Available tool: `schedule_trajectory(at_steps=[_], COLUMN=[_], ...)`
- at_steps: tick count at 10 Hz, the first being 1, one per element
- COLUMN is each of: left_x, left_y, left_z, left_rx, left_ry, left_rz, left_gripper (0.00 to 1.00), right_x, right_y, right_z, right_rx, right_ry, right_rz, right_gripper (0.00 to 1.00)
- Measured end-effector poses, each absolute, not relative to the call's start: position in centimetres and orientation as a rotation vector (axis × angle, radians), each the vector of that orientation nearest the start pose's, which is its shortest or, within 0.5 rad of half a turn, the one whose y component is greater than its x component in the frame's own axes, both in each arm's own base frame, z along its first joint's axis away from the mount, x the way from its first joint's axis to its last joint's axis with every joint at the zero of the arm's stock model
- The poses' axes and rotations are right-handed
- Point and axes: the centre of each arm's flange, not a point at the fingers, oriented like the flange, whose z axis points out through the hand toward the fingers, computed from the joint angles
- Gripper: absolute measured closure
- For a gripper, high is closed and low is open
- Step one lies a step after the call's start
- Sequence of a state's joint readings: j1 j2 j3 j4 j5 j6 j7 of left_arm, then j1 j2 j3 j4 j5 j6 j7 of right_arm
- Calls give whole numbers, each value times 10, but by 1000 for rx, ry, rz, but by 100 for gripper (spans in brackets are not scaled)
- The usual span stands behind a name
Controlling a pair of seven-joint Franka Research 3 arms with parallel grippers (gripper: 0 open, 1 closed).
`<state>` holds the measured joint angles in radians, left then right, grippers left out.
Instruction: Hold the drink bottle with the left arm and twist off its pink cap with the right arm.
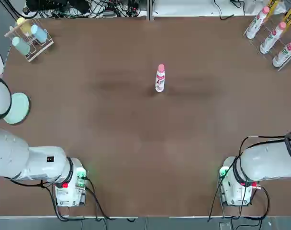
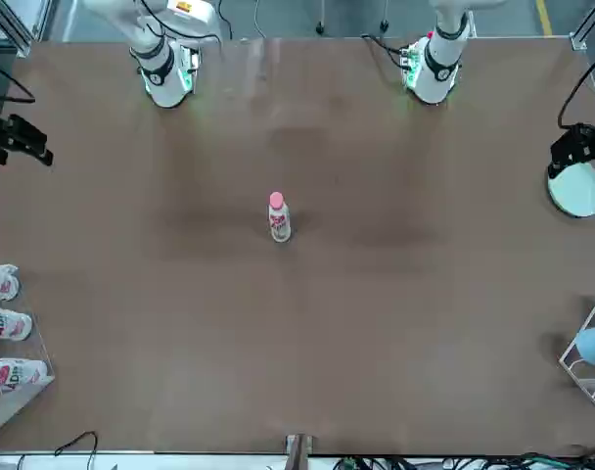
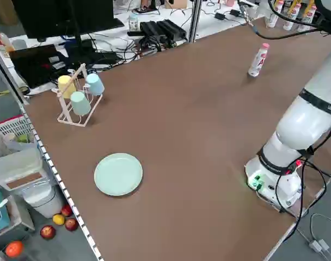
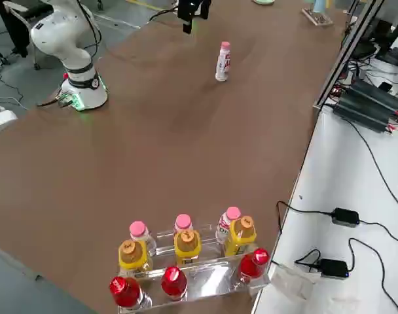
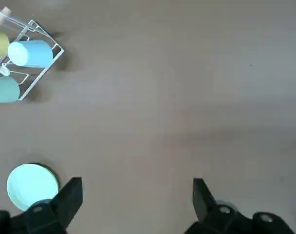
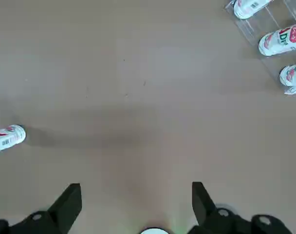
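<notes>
The drink bottle [image 1: 160, 81] stands upright and alone near the middle of the table, white with red-pink print. Its pink cap [image 1: 161, 68] sits on its neck. It also shows in the front view [image 2: 279, 223] and in the right wrist view [image 6: 7, 138]. My left gripper [image 5: 137, 187] hangs open over bare table at the left side, near the plate, with nothing between its fingers. My right gripper [image 6: 136, 190] is open too, held over the right side, well away from the bottle. Both arms [image 1: 26, 160] [image 1: 270, 163] are reached out toward the sides of the table.
A wire rack with pastel cups [image 1: 28, 36] stands at the far left corner. A pale green plate [image 1: 17, 108] lies at the left edge. A clear rack of pink-capped bottles [image 1: 274, 36] stands at the far right, with yellow- and red-capped ones [image 4: 186, 261].
</notes>
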<state>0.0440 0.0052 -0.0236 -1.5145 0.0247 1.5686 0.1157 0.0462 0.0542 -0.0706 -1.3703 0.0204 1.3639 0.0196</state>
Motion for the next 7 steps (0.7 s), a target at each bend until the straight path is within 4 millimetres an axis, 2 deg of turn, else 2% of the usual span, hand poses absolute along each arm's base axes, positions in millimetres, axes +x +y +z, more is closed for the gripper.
schedule_trajectory(at_steps=[3, 5, 7], left_x=[557, 563, 577], left_y=[3, -21, -57], left_z=[647, 636, 610], left_rx=[-3110, -3167, -3237], left_ry=[160, 13, -131], left_rz=[-71, -56, -7], left_gripper=[0, 0, 0], right_x=[549, 549, 549], right_y=[-12, -11, -4], right_z=[670, 670, 670], right_rx=[-3123, -3122, -3108], right_ry=[70, 66, 26], right_rz=[92, 90, 89], right_gripper=[0, 0, 0])
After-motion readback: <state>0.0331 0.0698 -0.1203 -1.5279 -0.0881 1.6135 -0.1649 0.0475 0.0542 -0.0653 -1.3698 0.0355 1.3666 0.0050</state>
